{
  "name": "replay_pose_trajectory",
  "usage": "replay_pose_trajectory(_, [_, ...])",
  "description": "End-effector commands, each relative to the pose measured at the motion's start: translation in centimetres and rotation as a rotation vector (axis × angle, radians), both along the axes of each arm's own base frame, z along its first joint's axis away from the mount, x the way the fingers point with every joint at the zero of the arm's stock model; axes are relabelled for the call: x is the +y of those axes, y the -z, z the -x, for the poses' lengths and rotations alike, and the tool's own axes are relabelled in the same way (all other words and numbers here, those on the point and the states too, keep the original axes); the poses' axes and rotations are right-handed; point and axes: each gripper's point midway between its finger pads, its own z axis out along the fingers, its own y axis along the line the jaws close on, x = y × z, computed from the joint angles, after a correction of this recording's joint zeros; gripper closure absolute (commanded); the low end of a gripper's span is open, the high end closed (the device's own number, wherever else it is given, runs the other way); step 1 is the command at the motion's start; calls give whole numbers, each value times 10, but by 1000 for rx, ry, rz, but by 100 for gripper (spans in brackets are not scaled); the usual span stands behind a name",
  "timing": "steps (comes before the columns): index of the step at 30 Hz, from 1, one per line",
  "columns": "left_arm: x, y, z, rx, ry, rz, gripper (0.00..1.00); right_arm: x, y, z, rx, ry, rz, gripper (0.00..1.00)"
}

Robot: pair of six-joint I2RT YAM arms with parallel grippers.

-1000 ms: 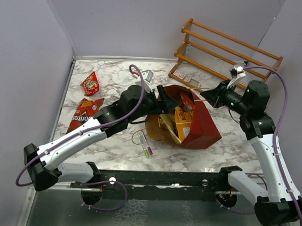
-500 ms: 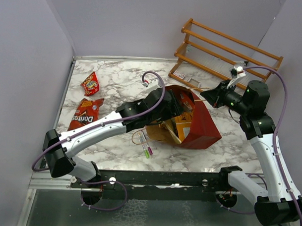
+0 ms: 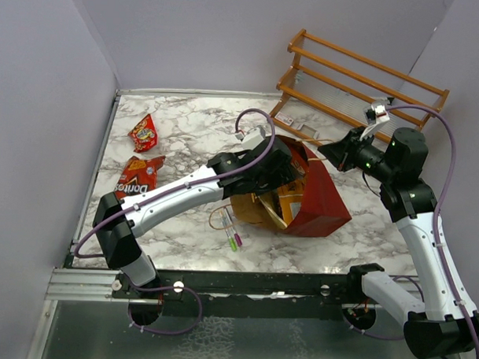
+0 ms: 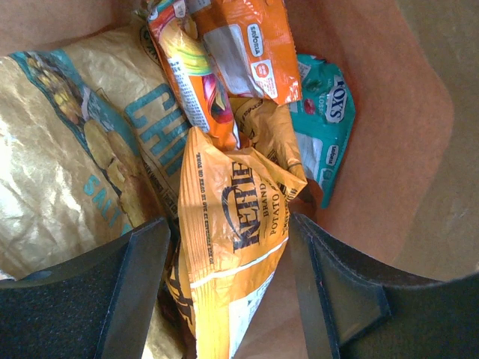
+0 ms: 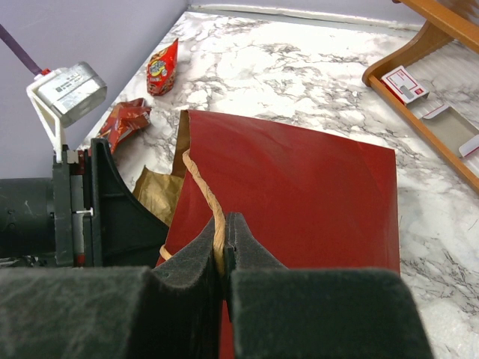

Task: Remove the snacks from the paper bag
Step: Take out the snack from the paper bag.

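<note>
One Kettle packet (image 4: 232,224) lies lengthwise between left jaws.

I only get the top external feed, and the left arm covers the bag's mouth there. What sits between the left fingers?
Observer: A yellow-orange Kettle chip packet, between the open left fingers.
Operator: What else is inside?
Observer: A large tan-and-teal chip bag, an orange packet and a teal packet.
Operator: Is the right arm holding anything?
Observer: The right fingers are shut on the paper bag's string handle.
</note>
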Motion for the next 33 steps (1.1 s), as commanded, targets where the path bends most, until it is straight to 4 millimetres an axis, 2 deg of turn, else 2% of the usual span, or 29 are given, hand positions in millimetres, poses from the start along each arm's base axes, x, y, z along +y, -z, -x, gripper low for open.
replay_pose_trajectory(1, [-13,1,6,15,52,40,32,-3,-8,-1,-35,17,12,99])
replay_pose_trajectory(5, [-16,10,12,51,65,40,31,-3,-8,0,-35,17,11,99])
replay_pose_trajectory(14, [-29,13,21,69,113,77,32,-2,-8,0,-35,14,9,99])
replay_pose_trajectory(21, [-43,11,29,64,164,115,49,-3,-7,0,-35,19,10,99])
replay_pose_trajectory(26, [-46,15,34,68,173,114,71,-3,-6,1,-34,20,10,99])
replay_pose_trajectory(30, [-38,8,29,35,145,102,85,-4,-7,1,-37,21,12,99])
replay_pose_trajectory(33, [-32,-5,26,-3,132,112,94,-4,-6,1,-38,24,13,99])
